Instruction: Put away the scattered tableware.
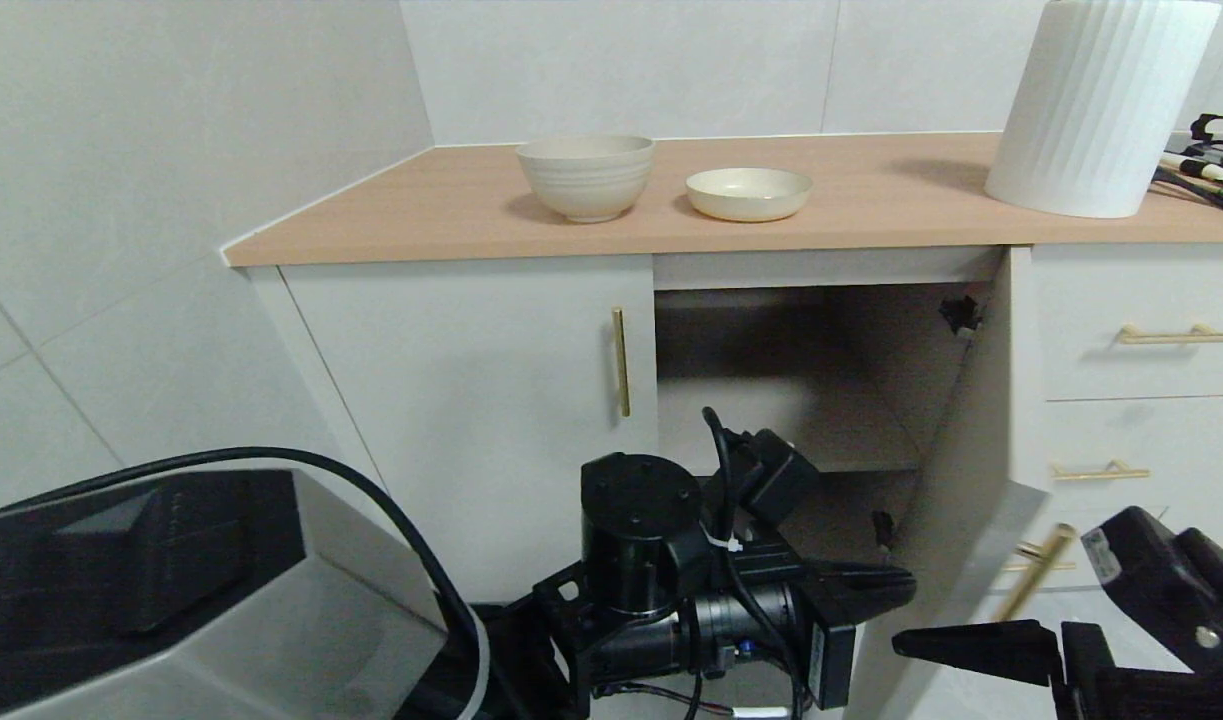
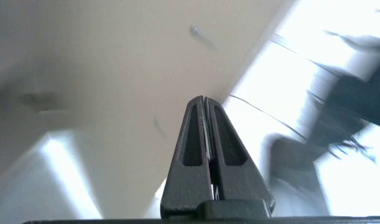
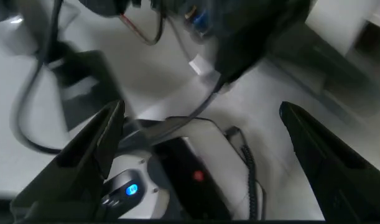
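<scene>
On the light wooden countertop [image 1: 451, 212], a deep ribbed cream ceramic bowl [image 1: 586, 177] (inside hidden) has a shallow cream dish [image 1: 749, 193], bare inside, at its 3 o'clock. Left gripper [image 2: 204, 102] is pinched closed and right gripper [image 3: 201, 112] is spread wide, both holding nothing.

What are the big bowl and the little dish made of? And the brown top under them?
The bowl looks like glazed ceramic: cream, soft sheen, faint ridges round its wall; plastic is possible. The dish looks alike, smooth and slightly glossy. The countertop seems wood-look laminate or wood: even tan, matte, no clear grain.
</scene>
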Robot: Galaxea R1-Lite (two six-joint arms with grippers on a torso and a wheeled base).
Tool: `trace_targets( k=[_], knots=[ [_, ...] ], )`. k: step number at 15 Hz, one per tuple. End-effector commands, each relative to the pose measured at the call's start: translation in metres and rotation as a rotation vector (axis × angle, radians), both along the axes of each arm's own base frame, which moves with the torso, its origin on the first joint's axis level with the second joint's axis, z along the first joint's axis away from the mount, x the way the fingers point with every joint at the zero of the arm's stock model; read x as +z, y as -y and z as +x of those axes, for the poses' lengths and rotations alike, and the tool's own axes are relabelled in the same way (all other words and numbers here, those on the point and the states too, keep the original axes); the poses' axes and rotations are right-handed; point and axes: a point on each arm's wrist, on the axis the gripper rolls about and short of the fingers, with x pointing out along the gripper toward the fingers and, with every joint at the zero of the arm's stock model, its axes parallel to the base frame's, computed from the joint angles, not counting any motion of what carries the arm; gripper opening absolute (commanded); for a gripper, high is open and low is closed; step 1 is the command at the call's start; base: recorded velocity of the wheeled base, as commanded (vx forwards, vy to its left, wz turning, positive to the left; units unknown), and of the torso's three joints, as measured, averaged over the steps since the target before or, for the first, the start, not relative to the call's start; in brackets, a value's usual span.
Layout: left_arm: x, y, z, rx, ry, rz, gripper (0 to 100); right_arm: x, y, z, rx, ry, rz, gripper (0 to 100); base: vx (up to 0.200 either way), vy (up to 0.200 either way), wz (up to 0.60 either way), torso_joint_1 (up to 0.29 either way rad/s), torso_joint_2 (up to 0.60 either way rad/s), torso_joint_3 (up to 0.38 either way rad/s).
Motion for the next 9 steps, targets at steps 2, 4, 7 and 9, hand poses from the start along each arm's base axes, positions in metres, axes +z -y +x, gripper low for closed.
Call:
trace_targets(
  k=[2,4,7,9],
  knots=[
    [0.007,-0.024,0.024,0.093,0.011,-0.014,0,0.004,0.008,-0.007,0.016,0.050,0.020,100,0.000,0.000,0.00,0.000,0.00,0.000],
    [0.015,-0.032,0.028,0.120,0.024,-0.028,0,0.006,0.006,-0.006,0.007,0.052,0.021,100,0.000,0.000,0.00,0.000,0.00,0.000],
    [0.031,-0.059,0.027,0.168,0.014,-0.012,0,0.010,0.003,0.009,-0.112,0.047,0.016,100,0.000,0.000,0.00,0.000,0.00,0.000],
    [0.046,-0.089,0.026,0.232,0.004,0.027,0,0.009,-0.001,0.017,-0.212,0.039,-0.011,100,0.000,0.000,0.00,0.000,0.00,0.000]
  ],
)
